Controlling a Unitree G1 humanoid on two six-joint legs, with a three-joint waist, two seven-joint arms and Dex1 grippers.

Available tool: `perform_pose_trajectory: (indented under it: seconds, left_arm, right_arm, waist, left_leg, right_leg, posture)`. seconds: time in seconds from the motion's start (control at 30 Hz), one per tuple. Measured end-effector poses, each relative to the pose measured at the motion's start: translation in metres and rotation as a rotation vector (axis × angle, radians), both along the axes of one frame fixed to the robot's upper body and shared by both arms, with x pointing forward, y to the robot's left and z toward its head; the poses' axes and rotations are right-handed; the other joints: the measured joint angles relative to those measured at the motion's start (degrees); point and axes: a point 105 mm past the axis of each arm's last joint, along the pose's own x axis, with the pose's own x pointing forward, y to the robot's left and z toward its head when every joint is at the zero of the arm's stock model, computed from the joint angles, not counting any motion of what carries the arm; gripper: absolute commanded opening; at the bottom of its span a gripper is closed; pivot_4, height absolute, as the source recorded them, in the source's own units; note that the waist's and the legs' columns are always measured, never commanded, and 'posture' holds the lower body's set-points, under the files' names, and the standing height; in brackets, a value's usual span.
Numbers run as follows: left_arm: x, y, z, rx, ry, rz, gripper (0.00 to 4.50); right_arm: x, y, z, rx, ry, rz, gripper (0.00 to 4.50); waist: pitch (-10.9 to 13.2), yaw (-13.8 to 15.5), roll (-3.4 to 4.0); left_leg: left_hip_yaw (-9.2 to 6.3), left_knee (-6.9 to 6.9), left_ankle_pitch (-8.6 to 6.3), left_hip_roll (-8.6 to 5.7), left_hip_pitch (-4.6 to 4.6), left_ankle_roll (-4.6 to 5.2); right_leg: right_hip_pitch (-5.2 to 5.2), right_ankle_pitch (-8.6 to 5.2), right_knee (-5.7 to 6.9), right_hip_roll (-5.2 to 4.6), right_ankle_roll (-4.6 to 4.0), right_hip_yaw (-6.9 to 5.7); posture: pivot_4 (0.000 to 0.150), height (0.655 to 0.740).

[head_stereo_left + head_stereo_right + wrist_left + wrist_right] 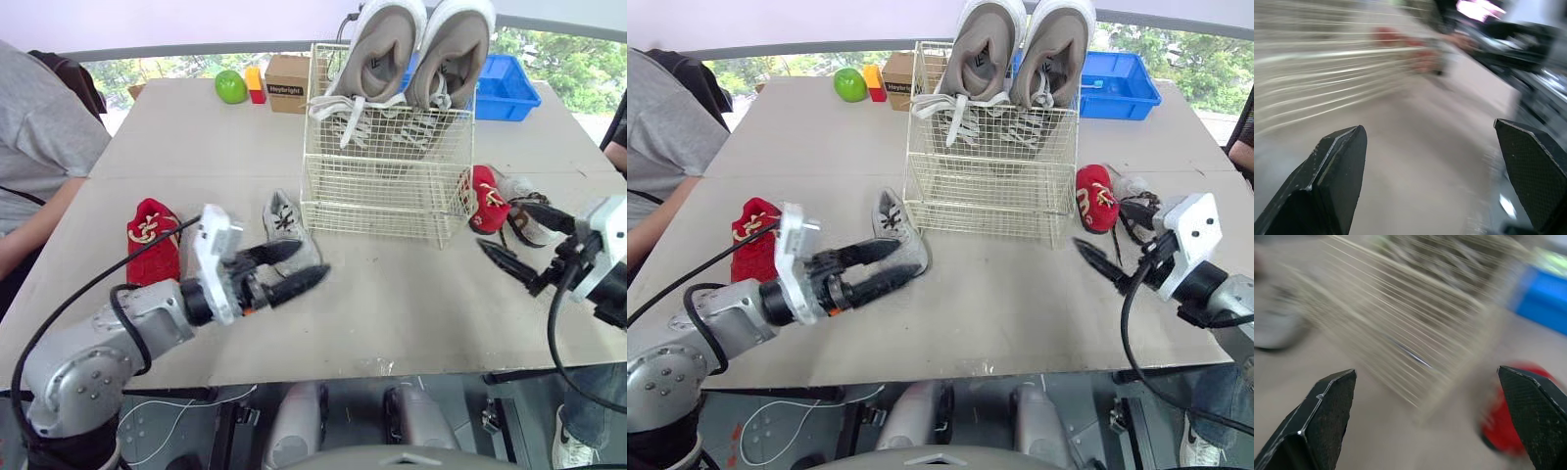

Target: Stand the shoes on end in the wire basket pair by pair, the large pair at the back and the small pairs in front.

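Left end effector [312, 258] open, empty, by grey shoe [282, 217]; right end effector [496, 227] likewise by red shoe [483, 196]. Large pair [392, 49] in basket [382, 201]; small pairs probably next.

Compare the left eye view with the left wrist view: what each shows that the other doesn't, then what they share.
The left eye view adds the large grey pair standing at the back of the wire basket, the small grey shoe, the left red shoe, the green apple, cardboard box and blue bin. The left wrist view adds the textured inner face of one left finger. Both take in the table, the basket, the right red shoe beside it, the open left gripper and the right gripper.
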Motion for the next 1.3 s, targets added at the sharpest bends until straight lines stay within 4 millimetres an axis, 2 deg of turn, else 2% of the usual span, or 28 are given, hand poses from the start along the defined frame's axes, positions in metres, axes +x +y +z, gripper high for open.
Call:
perform_pose_trajectory:
  seconds: [0.1,0.17,0.4,0.57,0.67,0.77,0.8,0.9,0.93,1.07,1.17,1.27,1.3]
  left_arm:
    - [-0.01,-0.015,0.0,-0.005,-0.043,-0.091,4.47]
    - [-0.012,-0.022,0.004,-0.009,-0.088,-0.143,4.47]
    - [-0.032,-0.045,0.011,0.007,-0.183,-0.259,4.47]
    - [-0.041,-0.053,0.008,0.027,-0.213,-0.254,4.47]
    - [-0.041,-0.052,0.0,0.037,-0.2,-0.221,4.5]
    - [-0.042,-0.052,-0.007,0.013,-0.191,-0.183,4.5]
    - [-0.042,-0.052,-0.009,0.013,-0.201,-0.184,4.5]
    - [-0.039,-0.051,-0.009,-0.002,-0.212,-0.18,4.5]
    - [-0.038,-0.051,-0.011,0.0,-0.214,-0.191,4.5]
    - [-0.034,-0.048,-0.017,0.009,-0.213,-0.203,4.5]
    - [-0.026,-0.051,-0.011,-0.021,-0.236,-0.201,4.5]
    - [-0.014,-0.054,-0.005,-0.057,-0.235,-0.181,4.5]
    - [-0.006,-0.056,-0.002,-0.082,-0.214,-0.19,4.5]
  right_arm:
    - [0.008,-0.03,-0.017,-0.021,0.069,-0.166,4.5]
    - [0.024,-0.042,-0.018,0.002,0.054,-0.272,4.5]
    - [0.06,-0.062,-0.032,0.039,0.083,-0.454,4.5]
    - [0.066,-0.078,-0.056,0.045,0.185,-0.515,4.5]
    - [0.066,-0.083,-0.065,0.057,0.217,-0.52,3.65]
    - [0.069,-0.08,-0.059,0.062,0.175,-0.475,2.15]
    - [0.069,-0.081,-0.056,0.063,0.158,-0.47,1.51]
    - [0.07,-0.079,-0.052,0.061,0.135,-0.449,0.3]
    - [0.069,-0.077,-0.052,0.059,0.133,-0.434,0.05]
    - [0.067,-0.076,-0.052,0.044,0.132,-0.412,0.05]
    - [0.062,-0.08,-0.051,0.038,0.13,-0.406,0.05]
    - [0.048,-0.087,-0.043,-0.025,0.111,-0.38,0.05]
    - [0.036,-0.094,-0.037,-0.089,0.103,-0.358,0.05]
  waist:
    - [0.0,0.0,0.0]
    - [0.02,-0.48,0.03]
    - [0.07,-0.5,0.11]
    - [0.06,-0.11,0.12]
    - [0.07,-0.2,0.13]
    - [0.07,-0.23,0.18]
    - [0.07,-0.21,0.18]
    - [0.06,-0.09,0.19]
    - [0.06,-0.1,0.2]
    - [0.08,-0.13,0.23]
    - [0.09,0.12,0.26]
    - [0.13,0.07,0.37]
    - [0.23,0.38,0.61]
  left_leg:
    - [0.0,-0.09,0.12,-0.03,0.0,0.22]
    - [-0.02,-0.09,0.13,0.0,0.02,0.22]
    - [-0.07,-0.14,0.13,-0.02,-0.02,0.23]
    - [-0.05,-0.14,0.13,-0.02,0.0,0.23]
    - [-0.05,-0.13,0.13,-0.02,0.02,0.23]
    - [-0.03,-0.14,0.13,-0.01,0.04,0.23]
    - [-0.03,-0.13,0.13,-0.01,0.04,0.23]
    - [-0.02,-0.13,0.13,-0.01,0.03,0.23]
    - [-0.02,-0.13,0.13,-0.01,0.03,0.23]
    - [-0.03,-0.13,0.13,0.0,0.02,0.23]
    - [-0.03,-0.12,0.13,-0.01,-0.01,0.23]
    - [-0.04,-0.12,0.13,-0.03,-0.01,0.23]
    - [-0.06,-0.1,0.14,-0.09,-0.09,0.24]
  right_leg:
    - [-0.01,0.0,-0.05,0.27,0.01,0.0]
    - [-0.04,0.0,-0.04,0.45,0.01,0.05]
    - [-0.04,-0.02,-0.05,0.81,0.03,0.11]
    - [-0.02,-0.02,-0.04,0.86,0.04,0.13]
    - [-0.02,-0.02,-0.04,0.92,0.04,0.19]
    - [-0.02,-0.02,-0.03,0.93,0.05,0.21]
    - [-0.02,-0.02,-0.03,0.94,0.05,0.22]
    - [-0.01,-0.02,-0.03,0.97,0.04,0.22]
    - [-0.01,-0.02,-0.03,0.97,0.04,0.22]
    - [-0.02,-0.02,-0.03,0.97,0.04,0.23]
    - [0.0,-0.02,-0.03,0.98,0.05,0.19]
    - [0.02,-0.02,-0.03,0.98,0.06,0.21]
    - [0.03,-0.04,-0.02,0.96,0.09,0.15]
  posture:
    - [0.15,0.74]
    - [0.15,0.74]
    - [0.15,0.74]
    - [0.15,0.74]
    - [0.15,0.74]
    - [0.15,0.74]
    - [0.15,0.74]
    - [0.15,0.74]
    - [0.15,0.74]
    - [0.15,0.74]
    - [0.15,0.74]
    - [0.15,0.74]
    - [0.15,0.74]
